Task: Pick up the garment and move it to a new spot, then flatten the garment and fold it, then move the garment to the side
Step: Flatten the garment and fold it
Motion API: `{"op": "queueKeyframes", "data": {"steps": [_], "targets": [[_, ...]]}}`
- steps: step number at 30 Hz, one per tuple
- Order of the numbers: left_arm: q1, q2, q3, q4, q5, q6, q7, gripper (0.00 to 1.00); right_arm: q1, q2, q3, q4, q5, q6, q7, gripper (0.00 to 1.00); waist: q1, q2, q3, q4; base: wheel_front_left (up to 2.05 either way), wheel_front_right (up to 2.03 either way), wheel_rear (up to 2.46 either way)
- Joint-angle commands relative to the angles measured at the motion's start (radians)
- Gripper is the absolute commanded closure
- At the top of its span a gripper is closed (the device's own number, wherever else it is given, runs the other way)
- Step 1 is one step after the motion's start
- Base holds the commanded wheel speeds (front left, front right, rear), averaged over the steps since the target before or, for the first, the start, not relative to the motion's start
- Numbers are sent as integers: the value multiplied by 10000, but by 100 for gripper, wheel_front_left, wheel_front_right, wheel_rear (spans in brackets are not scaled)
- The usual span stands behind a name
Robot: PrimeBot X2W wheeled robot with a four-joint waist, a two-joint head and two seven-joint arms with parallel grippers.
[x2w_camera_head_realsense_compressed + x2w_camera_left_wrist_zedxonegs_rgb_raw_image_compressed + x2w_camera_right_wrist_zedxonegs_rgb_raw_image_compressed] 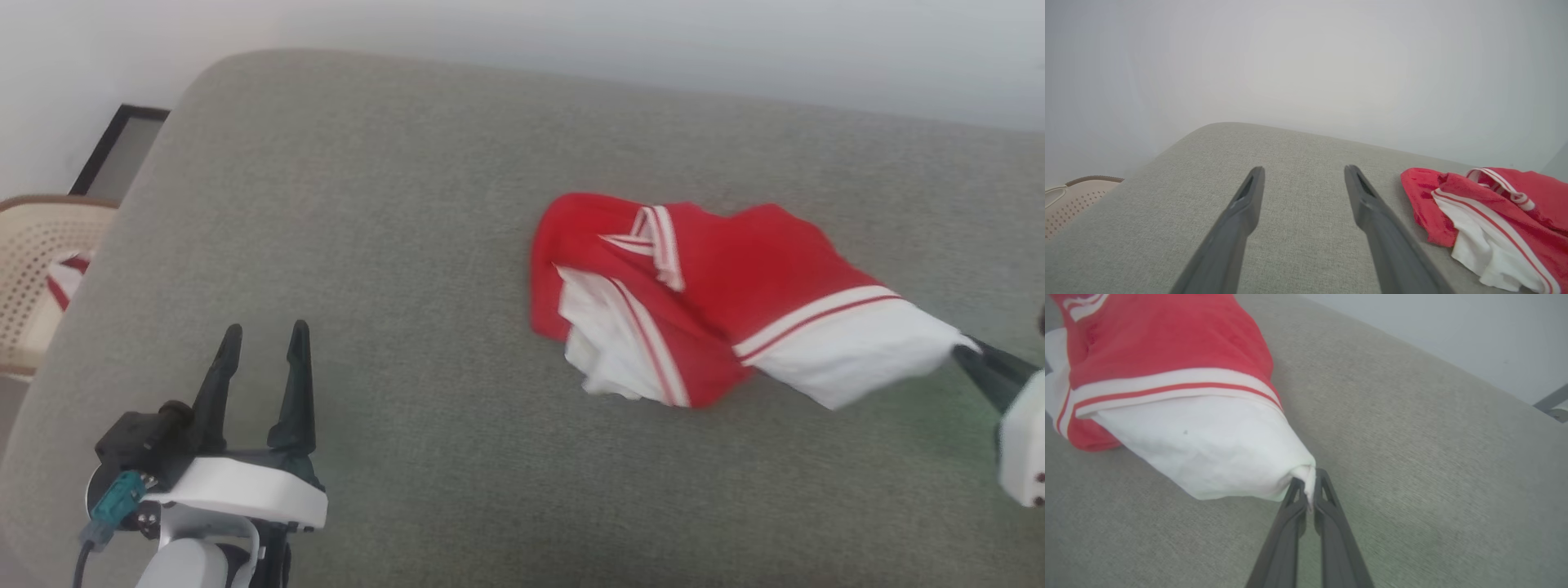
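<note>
In the head view, the soft red fabric garment with white sleeve ends and striped trim (694, 286) is seen crumpled on the right half of a grey upholstered surface (367, 245). One white sleeve end is drawn out to the right into a point, which is pinched by the right tool (967, 353) with its jaws closed on the cloth. The left tool (263, 331) is held at the lower left, well apart from the garment, its jaws spread wide and empty. In the left wrist view, the left tool (1302, 171) is shown wide open over bare upholstery, with the garment (1486, 212) lying off to its right, untouched by it. In the right wrist view, the right tool (1306, 485) is shown clamped on the very tip of the white sleeve end, and the garment (1167, 347) stretches away from the fingertips with its bulk resting on the surface. The flattening step is judged to be in hand, the bulk not being lifted. A release of the sleeve end and more spreading of the garment are called for next. As only a thin corner is held, a slip may be risked under a hard pull.
</note>
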Motion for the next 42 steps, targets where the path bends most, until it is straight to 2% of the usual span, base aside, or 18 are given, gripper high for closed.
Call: {"op": "queueKeyframes", "data": {"steps": [1,7,12,14,15,16,17,18,19,26,30,37,42], "targets": [[96,25,20,7,49,-37,-43,0,181,-78,-230,130,65,-3,71,100,0,-1,-142,-205,0,0,0],[-74,139,-61,113,30,-129,46,0,606,-56,-1224,1284,219,-3,272,100,0,-1,-254,-385,0,0,0],[-243,168,-209,232,-5,-224,147,0,486,324,-1076,2283,331,-3,411,100,0,-1,-262,-376,0,0,0],[-343,188,-253,287,-24,-262,189,0,320,512,-859,2717,476,-3,440,93,0,-1,-269,-378,0,0,0],[-376,192,-285,306,-29,-290,219,0,206,604,-742,2928,506,-3,399,86,0,-1,-272,-382,0,0,0],[-401,208,-309,327,-34,-309,278,0,101,675,-606,3127,517,-3,374,64,0,-1,-276,-388,0,0,0],[-415,229,-336,342,-45,-321,321,0,16,726,-459,3287,550,-1,358,46,0,-1,-283,-400,0,0,0],[-449,242,-354,354,-65,-324,387,0,-90,776,-326,3445,574,-1,334,11,0,-1,-293,-417,0,0,0],[-503,288,-376,346,-50,-365,412,0,-204,823,-207,3528,591,-1,299,0,0,-1,-309,-446,0,0,0],[-690,572,-466,54,-212,-508,1064,0,-897,525,432,3437,757,-3,176,0,0,-1,-451,-882,0,0,0],[-863,740,-652,-318,-323,-639,1753,0,-1169,420,362,3046,606,-3,-219,0,0,-1,-521,-1292,0,0,0],[-1222,843,-1150,-878,-397,-767,2906,0,-1492,620,-267,2347,7,-3,-1524,0,0,-1,-516,-2015,0,0,0],[-1430,698,-1809,-1138,-543,-823,4145,0,-1629,1218,-1237,2047,-864,-3,-2920,0,0,-1,-372,-2627,0,0,0]]}}
